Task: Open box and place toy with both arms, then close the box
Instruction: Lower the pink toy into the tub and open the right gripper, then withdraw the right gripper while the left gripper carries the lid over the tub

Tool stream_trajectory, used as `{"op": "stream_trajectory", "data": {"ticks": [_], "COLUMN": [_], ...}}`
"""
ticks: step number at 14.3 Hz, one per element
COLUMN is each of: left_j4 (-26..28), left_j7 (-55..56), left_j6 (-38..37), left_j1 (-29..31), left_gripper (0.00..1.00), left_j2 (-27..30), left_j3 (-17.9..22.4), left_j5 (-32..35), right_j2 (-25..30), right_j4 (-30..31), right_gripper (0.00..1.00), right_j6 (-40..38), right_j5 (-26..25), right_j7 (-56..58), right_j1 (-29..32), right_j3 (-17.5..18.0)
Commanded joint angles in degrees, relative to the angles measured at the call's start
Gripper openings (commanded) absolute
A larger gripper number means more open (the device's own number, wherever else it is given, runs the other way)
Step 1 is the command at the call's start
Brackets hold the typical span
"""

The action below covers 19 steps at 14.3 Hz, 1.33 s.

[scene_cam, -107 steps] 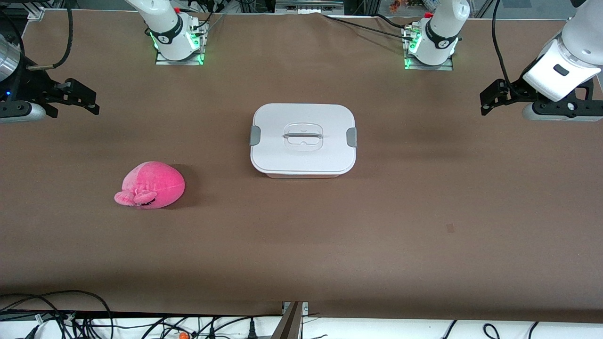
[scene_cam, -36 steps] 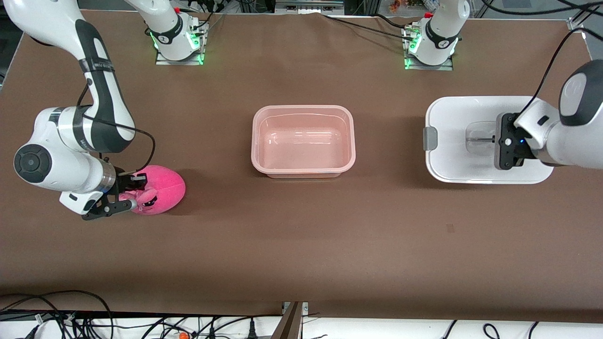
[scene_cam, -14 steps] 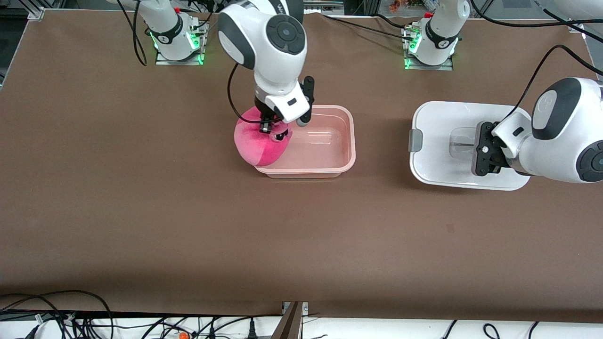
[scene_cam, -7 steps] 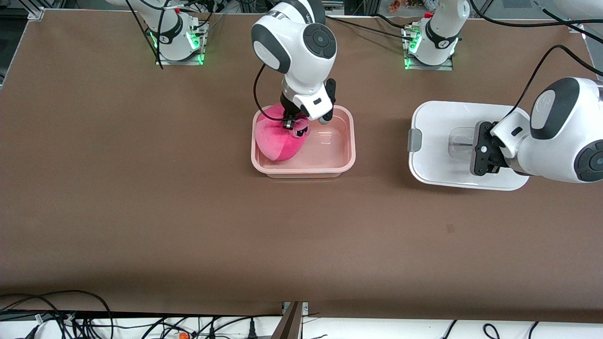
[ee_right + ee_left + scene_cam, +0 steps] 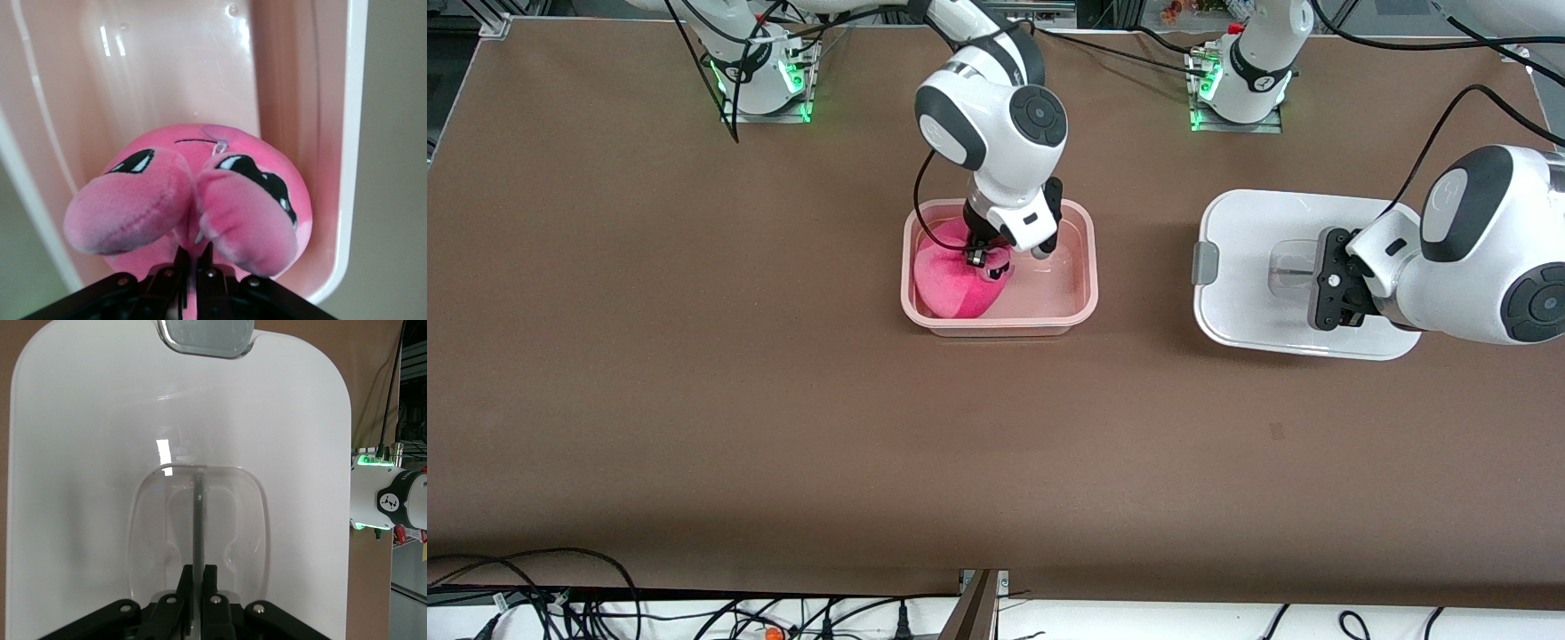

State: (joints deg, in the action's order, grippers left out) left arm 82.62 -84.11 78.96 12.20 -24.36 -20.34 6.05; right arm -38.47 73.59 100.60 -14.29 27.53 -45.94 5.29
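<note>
The pale pink tub of the box [image 5: 1085, 267] stands open at the table's middle. The hot-pink plush toy [image 5: 951, 280] is inside it, at the end toward the right arm. My right gripper [image 5: 980, 258] is shut on the toy, pinching plush between its two paws [image 5: 193, 257]; the tub wall [image 5: 347, 133] shows beside it. The white lid [image 5: 1245, 293] is at the left arm's end of the table. My left gripper [image 5: 1327, 283] is shut on the lid's thin centre handle [image 5: 197, 520].
The two arm bases [image 5: 760, 76] [image 5: 1240, 80] stand along the table edge farthest from the front camera. Cables [image 5: 516, 596] lie past the edge nearest the front camera. The brown table top [image 5: 783, 427] surrounds the tub.
My right gripper has carried the toy from the table top into the tub. My left gripper has taken the lid off the tub and carried it aside.
</note>
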Motion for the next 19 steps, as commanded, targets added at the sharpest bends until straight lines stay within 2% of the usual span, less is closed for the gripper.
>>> {"op": "stream_trajectory", "data": {"ticks": [1, 6, 8, 9, 11, 14, 17, 18, 19], "left_j4": [-0.44, -0.44, -0.44, -0.44, -0.44, -0.44, -0.88, -2.45, -3.24], "left_j7": [-0.8, -0.88, -0.8, -0.8, -0.71, 1.65, 2.28, 2.37, 2.54], "left_j6": [-0.29, -0.38, -0.29, -0.38, -0.38, -0.56, -0.47, -0.47, -0.03], "left_j1": [-0.34, -0.25, -0.25, -0.25, -0.25, -0.77, -4.54, -6.64, -9.28], "left_gripper": [0.0, 0.0, 0.0, 0.0, 0.0, 0.0, 0.0, 0.0, 0.0], "left_j2": [0.55, 0.55, 0.55, 0.55, 0.63, 0.9, 0.99, 0.72, 0.37], "left_j3": [0.31, 0.31, 0.39, 0.39, 0.39, 0.04, -0.49, -0.4, -0.4], "left_j5": [-1.04, -0.95, -0.95, -0.86, -0.86, -1.04, -2.78, -4.27, -5.94], "right_j2": [-3.35, -5.21, -3.99, -3.11, 2.41, 8.75, 15.6, 17.01, 18.85], "right_j4": [-1.69, -1.78, -1.87, -1.87, -1.78, -1.78, -1.17, -0.9, 0.4], "right_gripper": [1.0, 1.0, 1.0, 1.0, 1.0, 1.0, 1.0, 1.0, 1.0], "right_j6": [2.65, 12.67, 13.04, 12.43, 11.38, 11.02, 0.07, -3.1, -5.65], "right_j5": [-2.93, -2.85, -2.24, -1.45, 3.8, 9.62, 10.86, 11.56, 14.53], "right_j7": [-2.39, -13.71, -17.16, -17.16, -17.16, -16.37, -16.1, -16.19, -16.2], "right_j1": [-0.99, -1.78, -0.91, 0.4, 4.7, 15.14, 21.06, 21.42, 21.42], "right_j3": [-0.11, -0.02, -0.46, -0.55, -1.33, -2.66, -3.7, -5.36, -7.73]}}
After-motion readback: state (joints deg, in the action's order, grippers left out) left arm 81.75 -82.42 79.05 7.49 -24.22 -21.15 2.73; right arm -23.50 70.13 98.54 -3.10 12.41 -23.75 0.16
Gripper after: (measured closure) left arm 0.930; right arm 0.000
